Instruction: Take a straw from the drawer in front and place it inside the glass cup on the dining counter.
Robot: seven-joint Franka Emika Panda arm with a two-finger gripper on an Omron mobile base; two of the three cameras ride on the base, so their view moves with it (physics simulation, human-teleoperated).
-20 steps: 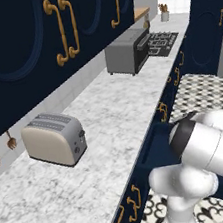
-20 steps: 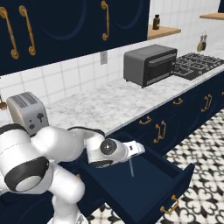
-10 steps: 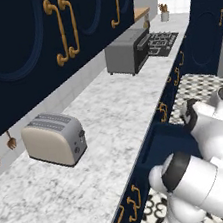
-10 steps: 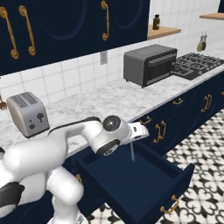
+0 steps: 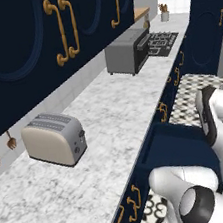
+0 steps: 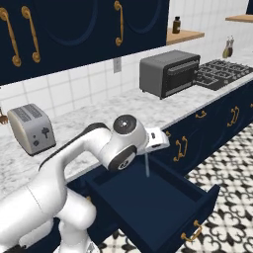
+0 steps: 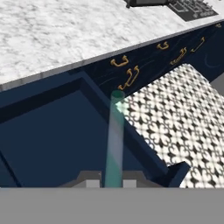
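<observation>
My gripper [image 6: 147, 151] hangs over the open drawer [image 6: 148, 197], shut on a pale teal, see-through straw [image 6: 147, 166] that points straight down above the drawer's dark-blue inside. In the hand view the straw [image 7: 115, 135] runs up from between the two fingertips [image 7: 89, 180] of the gripper [image 7: 113, 182], across the drawer [image 7: 52, 140] and over its right wall. In the left base view the pulled-out drawer [image 5: 181, 141] lies under the worktop's edge beside my arm. The glass cup and the dining counter are out of view.
A marble worktop [image 6: 99, 116] backed by white tiles carries a toaster [image 6: 30, 128] at the left and a grey toaster oven [image 6: 168, 74] further right, beside a stove [image 6: 217, 74]. Navy cabinets with brass handles hang above. Patterned floor tiles [image 6: 227, 158] lie right of the drawer.
The arm has swung and its hand has risen, lifting the straw higher above the drawer's inside. The jaws have stayed shut on it.
</observation>
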